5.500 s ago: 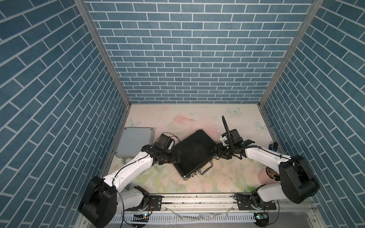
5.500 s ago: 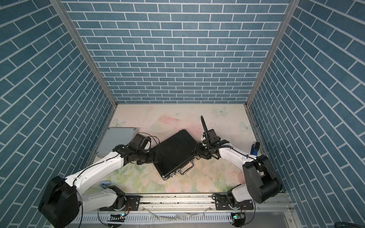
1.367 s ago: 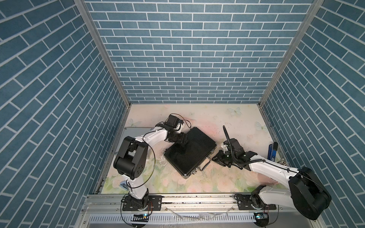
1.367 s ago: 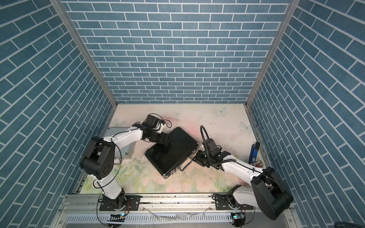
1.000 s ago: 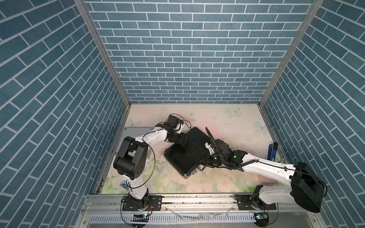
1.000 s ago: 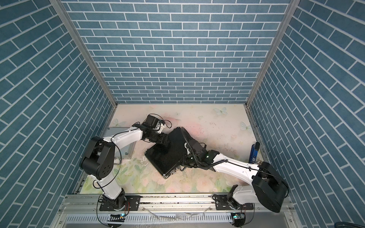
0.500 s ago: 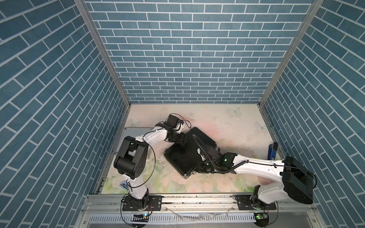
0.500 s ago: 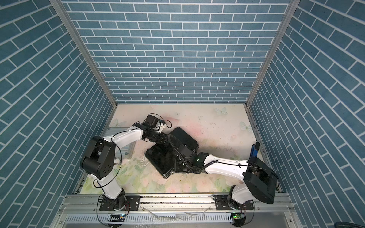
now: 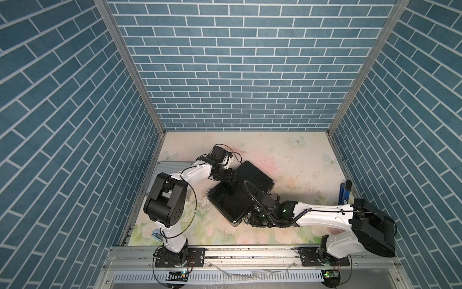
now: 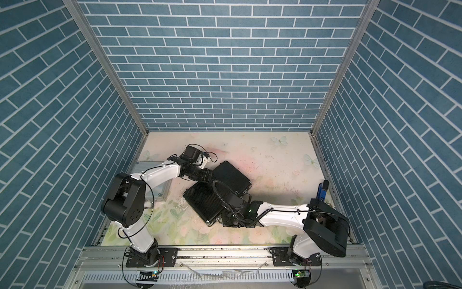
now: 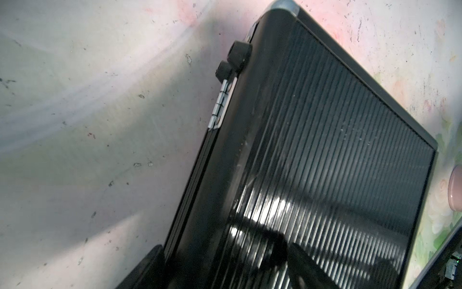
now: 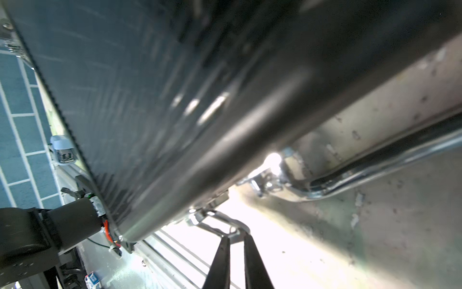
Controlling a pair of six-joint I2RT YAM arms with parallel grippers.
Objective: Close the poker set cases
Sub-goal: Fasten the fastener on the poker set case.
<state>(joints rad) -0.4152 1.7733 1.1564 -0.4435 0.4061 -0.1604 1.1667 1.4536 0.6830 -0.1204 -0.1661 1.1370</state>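
Two fingers (image 12: 221, 260) of my right gripper (image 12: 235, 236) are pressing together at the metal latch (image 12: 212, 216) of the large black ribbed case (image 9: 237, 197), lying mid-table. I'm aiming for a slow, square push, with the spread left gripper (image 9: 230, 176) bracing its far-left edge.

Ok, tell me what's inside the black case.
Nothing visible: the black case has its ribbed lid down, covering the inside. Whether it holds anything cannot be seen.

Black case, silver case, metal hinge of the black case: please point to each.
black case (image 9: 230, 202): in a top view, ribbed lid.
silver case (image 10: 147, 167): in a top view, ribbed far part.
metal hinge (image 11: 218, 106): left wrist view, knuckles.
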